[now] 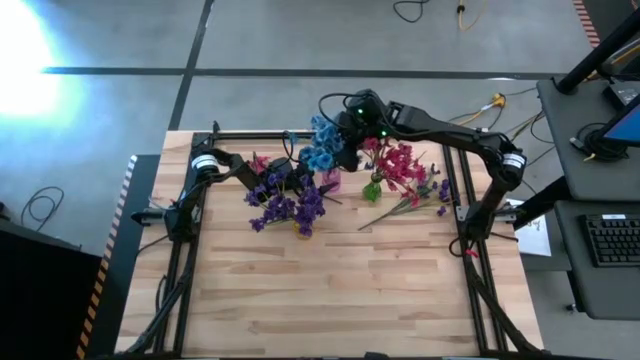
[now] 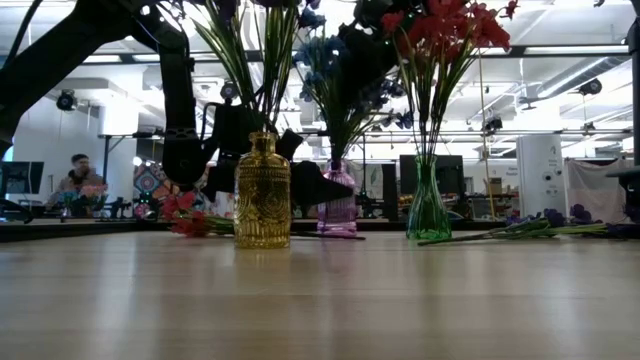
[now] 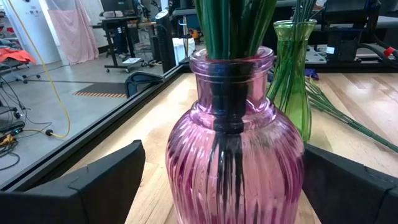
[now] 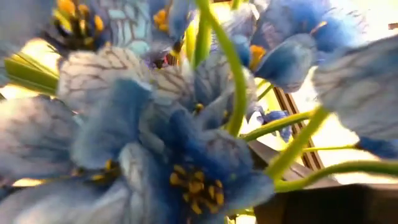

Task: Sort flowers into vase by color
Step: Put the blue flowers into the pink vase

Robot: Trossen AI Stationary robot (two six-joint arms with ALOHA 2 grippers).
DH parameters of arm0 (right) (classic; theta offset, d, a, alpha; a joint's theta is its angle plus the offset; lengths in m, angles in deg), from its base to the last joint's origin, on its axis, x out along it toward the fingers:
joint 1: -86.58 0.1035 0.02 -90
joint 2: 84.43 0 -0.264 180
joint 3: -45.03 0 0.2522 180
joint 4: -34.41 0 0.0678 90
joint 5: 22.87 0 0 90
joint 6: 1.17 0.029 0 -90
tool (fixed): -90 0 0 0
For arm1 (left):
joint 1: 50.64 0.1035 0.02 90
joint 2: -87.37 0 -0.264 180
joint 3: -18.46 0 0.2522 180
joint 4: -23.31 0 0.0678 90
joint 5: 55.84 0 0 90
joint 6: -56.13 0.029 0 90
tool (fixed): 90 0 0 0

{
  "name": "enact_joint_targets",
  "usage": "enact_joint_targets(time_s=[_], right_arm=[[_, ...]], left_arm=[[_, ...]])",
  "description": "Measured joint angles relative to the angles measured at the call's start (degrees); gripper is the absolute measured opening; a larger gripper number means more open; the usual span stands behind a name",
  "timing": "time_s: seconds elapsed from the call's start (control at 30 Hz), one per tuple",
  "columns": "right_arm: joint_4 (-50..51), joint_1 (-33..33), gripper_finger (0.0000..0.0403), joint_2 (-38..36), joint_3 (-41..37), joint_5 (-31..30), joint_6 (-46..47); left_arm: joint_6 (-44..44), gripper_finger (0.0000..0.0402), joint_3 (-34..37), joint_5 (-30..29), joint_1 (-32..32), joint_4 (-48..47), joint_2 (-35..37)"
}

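Note:
The pink ribbed glass vase (image 3: 233, 155) stands on the table with green stems in its neck and blue blooms (image 1: 322, 148) above it. My left gripper (image 3: 224, 152) is open, level with the vase's belly, one finger on each side. My right gripper (image 1: 345, 135) hovers at the blue blooms (image 4: 186, 124), which fill its wrist view. Purple sprigs (image 1: 285, 200) stand in an amber vase (image 2: 262, 190). Red-pink sprigs (image 1: 398, 162) stand in a green vase (image 2: 427, 205). My left gripper comes at the pink vase level from the table's left, its fingers flanking the belly (image 3: 186, 174). One finger (image 3: 348, 186) meets the vase's outline and the other (image 3: 93, 186) stands a little off. I cannot tell whether either touches the glass.
Loose sprigs (image 1: 420, 205) lie on the table to the right of the green vase, purple blooms among them. A red-pink sprig (image 1: 260, 160) lies near the left arm. The three vases stand close together mid-table. The near half of the wooden table (image 1: 330, 300) is bare. A person sits far behind.

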Motion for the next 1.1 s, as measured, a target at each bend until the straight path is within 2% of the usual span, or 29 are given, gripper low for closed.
enact_joint_targets(time_s=[0.2,0.4,0.77,1.1], right_arm=[[1.0,0.0,0.018,-2.32,0.08,-2.46,-0.02],[1.69,0.0,0.02,-4.43,0.7,-2.58,0.0],[6.95,0.0,0.0203,-4.75,4.73,-5.59,-0.32],[11.64,0.0,0.0203,-4.75,10.69,-5.63,0.42]], left_arm=[[0.0,0.0382,0.0,0.0,0.01,0.0,0.0],[-0.59,0.0382,0.0,0.09,0.01,0.36,0.02],[-1.22,0.0382,0.0,0.17,0.01,1.31,0.74],[-2.15,0.0382,0.02,0.2,-0.04,0.02,2.58]])
